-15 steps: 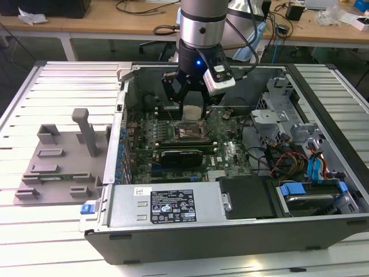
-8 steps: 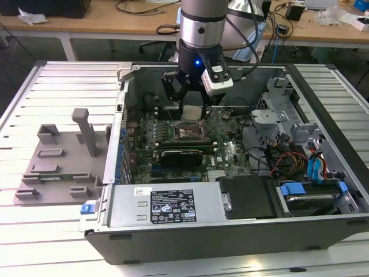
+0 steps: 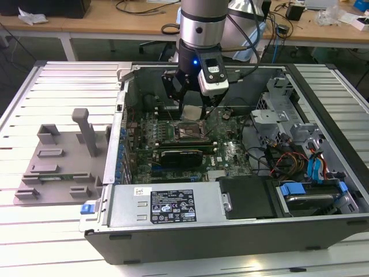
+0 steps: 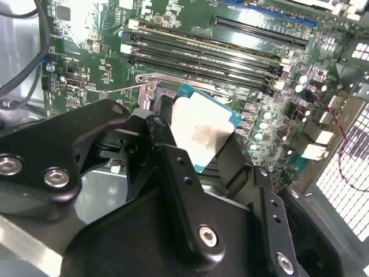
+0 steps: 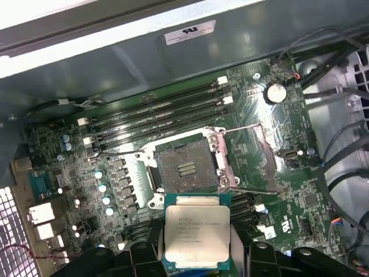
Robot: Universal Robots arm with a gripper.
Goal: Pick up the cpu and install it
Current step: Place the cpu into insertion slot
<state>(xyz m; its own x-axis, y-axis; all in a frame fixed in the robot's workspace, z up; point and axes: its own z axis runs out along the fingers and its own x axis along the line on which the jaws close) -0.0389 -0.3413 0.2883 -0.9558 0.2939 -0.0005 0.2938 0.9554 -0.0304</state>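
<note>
Clamping hand (image 5: 199,257), cpu (image 5: 197,228) squarely inside it

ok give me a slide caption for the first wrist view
Pincer gripping the cpu close to the open socket on the motherboard

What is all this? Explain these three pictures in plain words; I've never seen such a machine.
A robot arm reaches into an open computer case on a slatted table. The exterior view watches from outside; both wrist views ride on the arm and look into the case. The gripper, the arm's two-fingered claw, holds the cpu, a small silvery square chip, above the motherboard, close to the open, empty socket. A grey plastic tray lies on the table at the exterior view's left.
</note>
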